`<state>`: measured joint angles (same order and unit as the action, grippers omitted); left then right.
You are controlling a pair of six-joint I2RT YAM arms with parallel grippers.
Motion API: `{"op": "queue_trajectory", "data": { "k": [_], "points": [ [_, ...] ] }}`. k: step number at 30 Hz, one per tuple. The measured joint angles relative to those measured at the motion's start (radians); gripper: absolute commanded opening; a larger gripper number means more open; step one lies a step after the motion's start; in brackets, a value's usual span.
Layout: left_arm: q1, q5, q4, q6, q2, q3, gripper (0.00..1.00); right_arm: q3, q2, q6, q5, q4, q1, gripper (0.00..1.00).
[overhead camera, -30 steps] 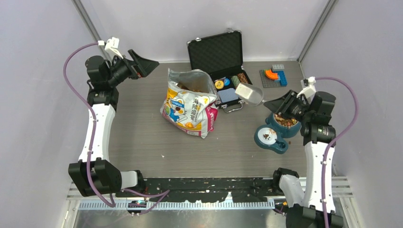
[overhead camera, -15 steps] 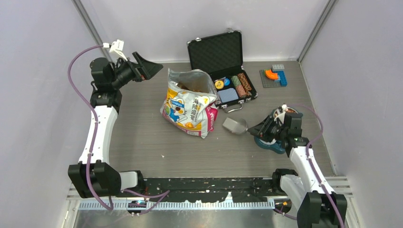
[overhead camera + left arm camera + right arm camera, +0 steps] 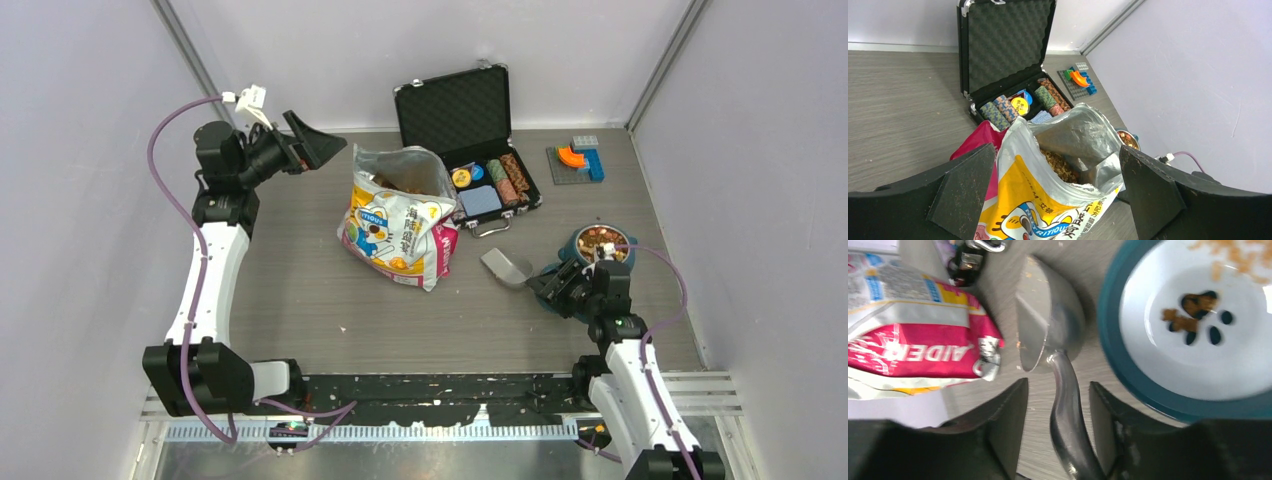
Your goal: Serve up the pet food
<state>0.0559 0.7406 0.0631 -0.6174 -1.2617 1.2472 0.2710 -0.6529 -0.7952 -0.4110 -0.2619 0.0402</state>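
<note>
Your right arm has come down from over the bowl (image 3: 580, 252) since a second ago and now sits low at the near right. The scoop (image 3: 1048, 325) it carried in the air lies on the table (image 3: 300, 290), between the bag (image 3: 400, 215) and the feeder (image 3: 1120, 360). Your left arm has barely shifted. The left gripper (image 3: 322, 140) hangs spread wide at the far left, aimed at the bag's mouth and holding nothing.

The biggest risk is the bag, which stands open and slumped with pet food (image 3: 1058, 167) showing inside. If the left arm swings right, it could tip the bag and dump the lot.

Next is the feeder. The right gripper (image 3: 1058, 387) hovers at its near-left edge. The far bowl already holds a heap of pet food, and a few pieces sit in the white dish (image 3: 1248, 365). A careless sweep could shove the feeder and spill what has been served.

Then the scoop. Its handle runs between the right fingers (image 3: 1003, 430) with table showing on either side, so I judge it let go. Pull straight back and up, because a sideways move would catch the handle and drag the scoop into the feeder.

Smallest of all, crumbs (image 3: 1020, 345) lie loose beside the scoop.
</note>
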Motion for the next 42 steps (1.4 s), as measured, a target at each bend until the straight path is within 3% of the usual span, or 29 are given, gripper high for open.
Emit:
{"op": "queue_trajectory", "data": {
  "k": [12, 14, 16, 24, 28, 30, 32, 36, 42],
  "points": [
    [-0.003, -0.007, 0.018, 0.002, -0.003, 0.0, 0.99, 0.066, 0.103, 0.109, 0.076, -0.296, 0.0, 0.65],
    [-0.005, -0.008, 0.02, 0.004, -0.006, 0.0, 0.99, 0.109, 0.103, 0.142, 0.088, -0.35, 0.0, 0.69],
    [-0.006, -0.008, 0.027, 0.01, -0.011, 0.002, 0.99, 0.159, 0.111, 0.175, 0.119, -0.42, 0.0, 0.8],
    [-0.041, -0.014, 0.142, 0.076, -0.085, 0.105, 0.99, 0.319, 0.179, 0.278, 0.195, -0.553, 0.0, 0.84],
    [-0.099, -0.02, 0.251, 0.185, -0.13, 0.188, 0.99, 0.377, 0.171, 0.336, 0.114, -0.485, 0.0, 0.84],
    [-0.136, -0.053, 0.33, 0.262, -0.148, 0.231, 0.99, 0.377, 0.156, 0.362, 0.056, -0.404, -0.011, 0.98],
    [-0.167, -0.096, 0.401, 0.343, -0.167, 0.268, 0.99, 0.376, 0.137, 0.373, 0.016, -0.319, -0.035, 0.96],
    [-0.19, -0.139, 0.494, 0.481, -0.175, 0.278, 0.99, 0.381, 0.066, 0.414, -0.023, -0.126, -0.147, 0.95],
    [-0.191, -0.258, 0.547, 0.575, -0.202, 0.3, 0.99, 0.52, -0.213, 0.546, 0.043, 0.067, -0.418, 0.96]
  ]
}}
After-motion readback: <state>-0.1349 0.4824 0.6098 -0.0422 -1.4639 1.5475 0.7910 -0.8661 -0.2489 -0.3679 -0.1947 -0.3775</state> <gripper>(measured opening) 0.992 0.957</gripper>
